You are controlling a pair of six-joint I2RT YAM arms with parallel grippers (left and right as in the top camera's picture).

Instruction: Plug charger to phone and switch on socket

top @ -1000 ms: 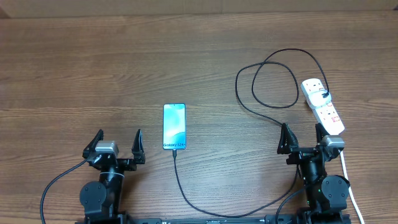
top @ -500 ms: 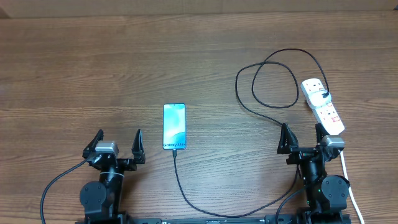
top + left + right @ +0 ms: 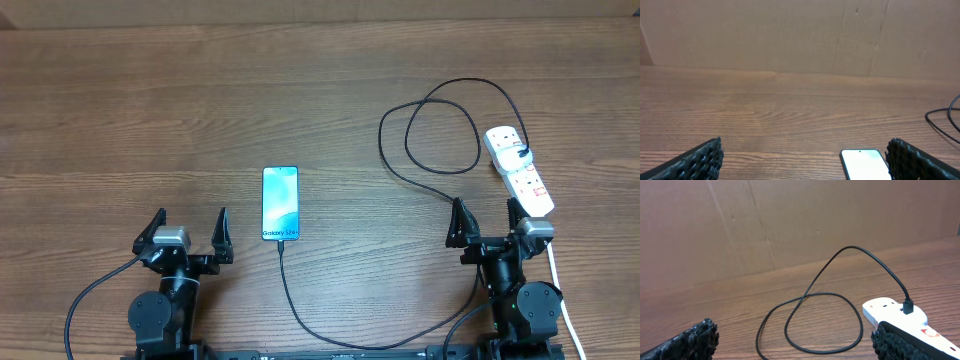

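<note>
Nothing has moved: thin black charger cable [image 3: 283, 268] sits in slim blue-screened phone [image 3: 280, 203], plugging seemingly done; left gripper [image 3: 192, 214] and right gripper [image 3: 485, 205] gape empty.

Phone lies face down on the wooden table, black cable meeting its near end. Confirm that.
Not face down. The phone lies screen up, its lit blue display showing in the overhead view. The rest holds: it is on the wooden table, with the black cable meeting its near end.

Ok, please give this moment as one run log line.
left fingers open, empty | right fingers open, empty | charger tip at phone, plug in socket | socket power unclear
</note>
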